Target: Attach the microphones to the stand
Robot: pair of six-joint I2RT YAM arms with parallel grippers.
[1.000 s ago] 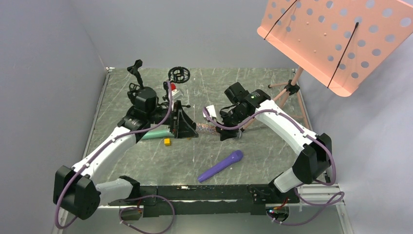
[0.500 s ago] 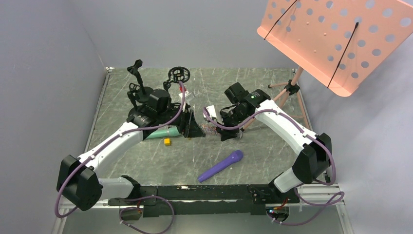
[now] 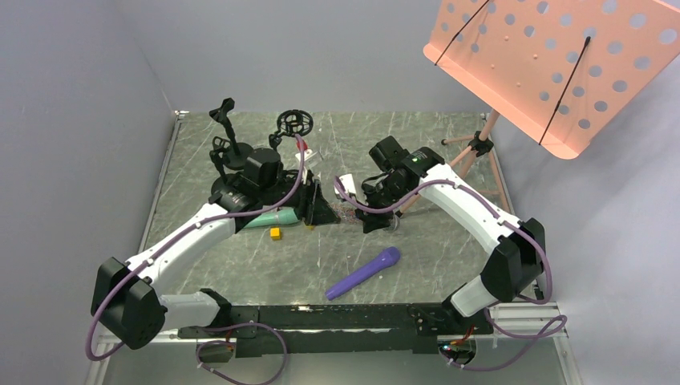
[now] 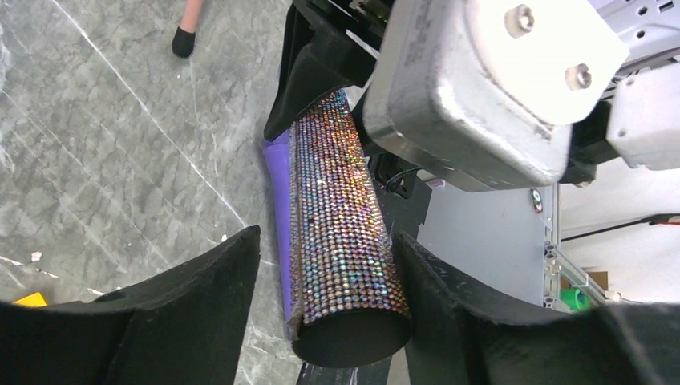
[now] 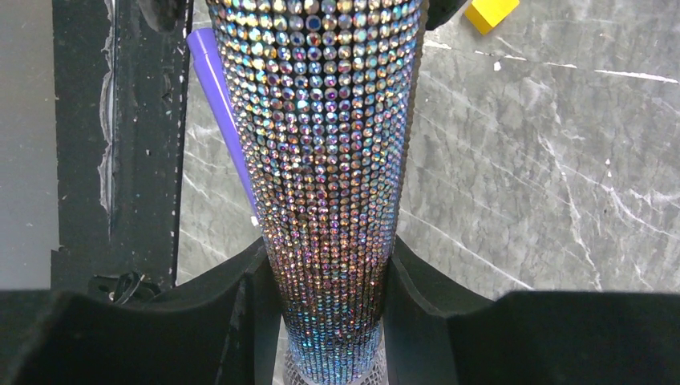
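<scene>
Glitter microphone (image 5: pixel 321 120) pinched in right gripper (image 5: pixel 329 265), head barely visible — left gripper (image 4: pixel 325 242) spread round its butt

The glittery pinkish-copper microphone (image 3: pixel 344 211) sits near the table's centre, its long axis running from 9 to 3 o'clock. Rows of small sparkling stones cover its tapered body. Its silver mesh head points to 3 o'clock, and the handle just short of the head is clamped between the fingers of the right gripper (image 5: pixel 326 249); its flat black butt end faces 9 o'clock. The purple microphone (image 3: pixel 363 273) lies flat on the table at 5 o'clock, head toward 2 o'clock, well apart from the others. The teal-green microphone (image 3: pixel 273 217) lies at 9 o'clock, partly hidden. The black stand (image 3: pixel 227 128) stands upright at 10 o'clock, its clips bare.
</scene>
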